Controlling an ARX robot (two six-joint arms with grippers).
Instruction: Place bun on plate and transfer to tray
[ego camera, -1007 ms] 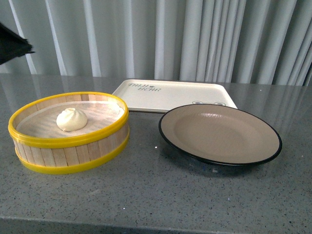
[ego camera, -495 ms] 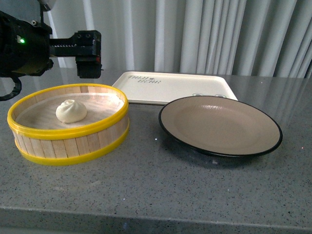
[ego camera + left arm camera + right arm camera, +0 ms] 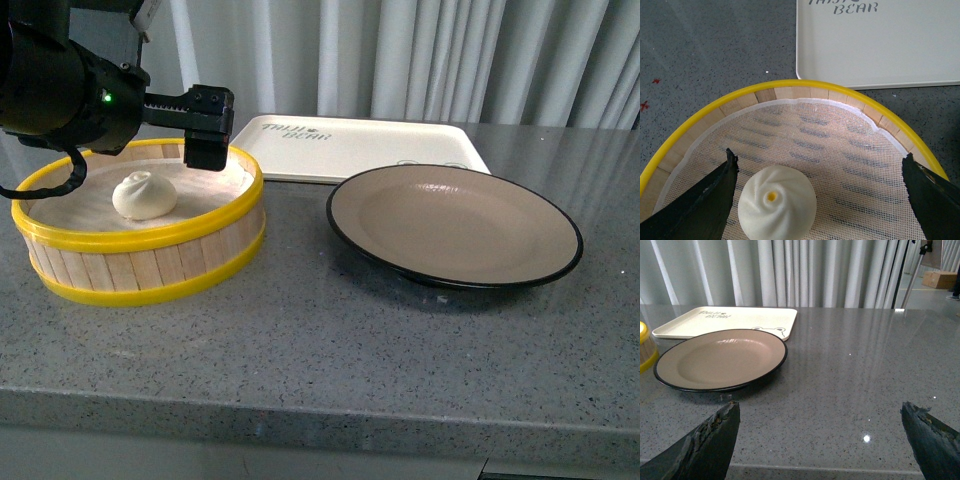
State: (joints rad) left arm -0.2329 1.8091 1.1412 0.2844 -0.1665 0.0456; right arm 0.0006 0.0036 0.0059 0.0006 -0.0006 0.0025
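The white pleated bun (image 3: 145, 195) lies in a round wooden basket (image 3: 140, 270) with yellow rims at the left. My left gripper (image 3: 205, 150) hovers open over the basket's far side. In the left wrist view (image 3: 820, 160) its jaws stand wide apart, with the bun (image 3: 776, 205) close to one finger. The tan plate (image 3: 455, 225) with a black rim sits empty at the right. The cream tray (image 3: 350, 150) lies behind it. My right gripper (image 3: 819, 407) is open and empty above bare counter, to the right of the plate (image 3: 722, 357) and tray (image 3: 725, 320).
The grey speckled counter (image 3: 320, 360) runs to a front edge close to me. Grey curtains (image 3: 420, 60) hang behind the counter. The basket has a white mesh liner (image 3: 850, 165). The tray (image 3: 880, 45) lies just beyond the basket's rim (image 3: 790, 86).
My left arm has come in from the left and lowered over the basket's far side. The bun, plate and tray have not been touched.
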